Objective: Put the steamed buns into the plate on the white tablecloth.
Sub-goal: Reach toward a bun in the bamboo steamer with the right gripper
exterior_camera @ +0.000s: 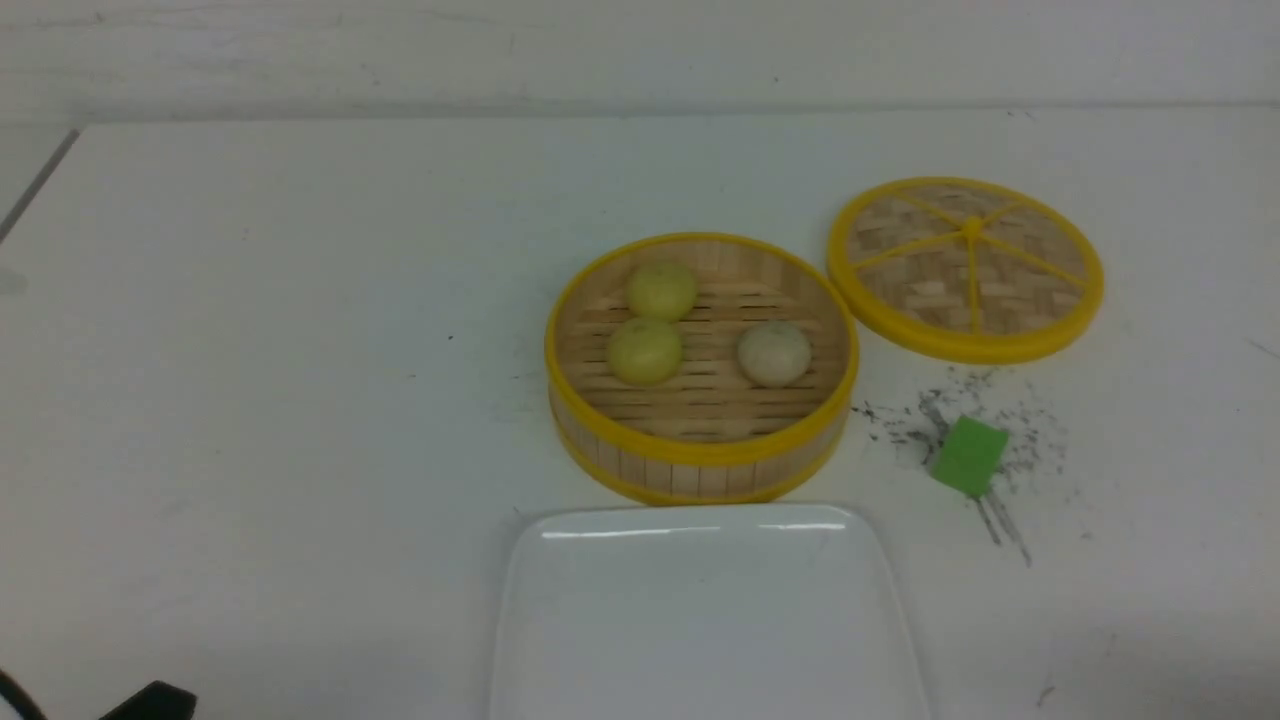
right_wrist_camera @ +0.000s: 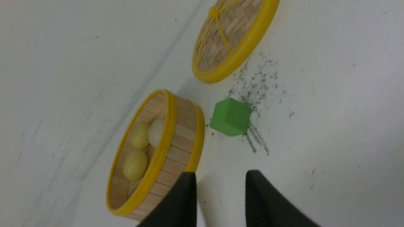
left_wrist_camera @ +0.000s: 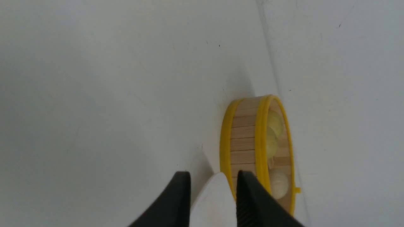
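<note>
Bamboo steamer (exterior_camera: 700,455) holds steamed buns (exterior_camera: 645,350); woven lid (exterior_camera: 965,268) at 2 o'clock, green block (exterior_camera: 968,455) at 4, plate (exterior_camera: 700,620) at 6. Left gripper (left_wrist_camera: 213,174) and right gripper (right_wrist_camera: 221,172) gape empty.

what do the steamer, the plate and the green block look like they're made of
Steamer: likely bamboo or light wood slats, matte, with glossy yellow rims that look plastic. Plate: glazed ceramic or melamine; smooth white with bright streak reflections near its rim. Green block: perhaps foam or painted wood; matte, crisp edges, no shine.
</note>
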